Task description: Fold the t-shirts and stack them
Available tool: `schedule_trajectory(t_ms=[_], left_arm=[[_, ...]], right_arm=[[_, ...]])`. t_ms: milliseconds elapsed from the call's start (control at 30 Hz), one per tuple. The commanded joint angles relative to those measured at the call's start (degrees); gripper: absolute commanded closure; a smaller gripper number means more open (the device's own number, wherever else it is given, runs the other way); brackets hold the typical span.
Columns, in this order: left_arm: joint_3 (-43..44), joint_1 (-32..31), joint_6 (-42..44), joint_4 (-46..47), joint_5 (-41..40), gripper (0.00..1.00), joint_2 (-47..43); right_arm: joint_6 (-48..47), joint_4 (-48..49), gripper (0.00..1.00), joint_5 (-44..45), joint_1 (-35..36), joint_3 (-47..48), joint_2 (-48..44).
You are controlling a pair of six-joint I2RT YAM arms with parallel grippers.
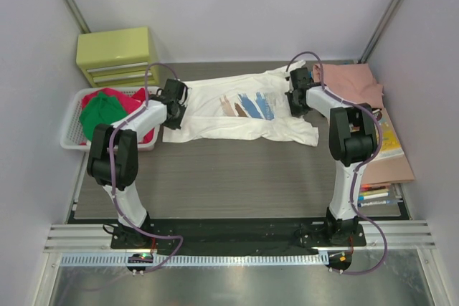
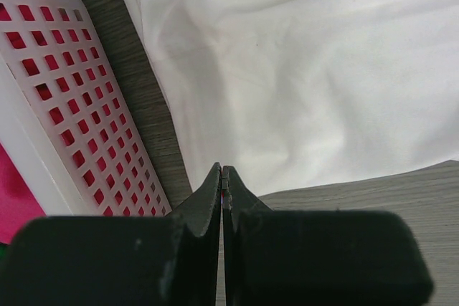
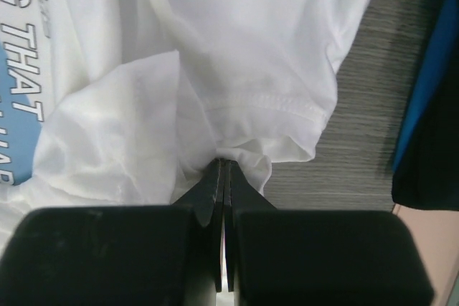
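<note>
The white t-shirt (image 1: 237, 109) with its blue and brown brush strokes lies spread across the middle of the table (image 1: 237, 177), print side up, sleeves towards the right of the frame. The left gripper (image 1: 177, 111) sits at the shirt's left edge, just beside the basket (image 1: 72, 123); in the left wrist view its fingers (image 2: 208, 198) are pressed together at the cloth's corner – whether any cloth is pinched cannot be told. The right gripper (image 1: 295, 102) is at the shirt's right end; its jaws are clamped on a bunched fold of white cloth – clear in the right wrist view. A red shirt (image 1: 133, 98) and a green shirt (image 1: 100, 112) fill the basket; a salmon-pink shirt (image 1: 351, 80) lies at the upper right.
</note>
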Motion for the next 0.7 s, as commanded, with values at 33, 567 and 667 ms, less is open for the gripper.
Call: schedule_trajectory(t_ms=[33,567,667], left_arm=[[-0.1,-0.2,0.3,0.7,-0.3,1.0,-1.9],[-1.2,-0.2,0.9,1.2,-0.8,1.0,-3.4],[-1.1,-0.2,0.9,1.2,-0.6,1.0,-3.2]], right_arm=[[0.6,1.6,0.99,5.0,-0.8,-0.3,-4.1],[0.8,0.2,0.99,14.3,-5.9,1.9,-4.0],[0.9,0.3,0.99,13.7,-7.4,1.3,-5.8]])
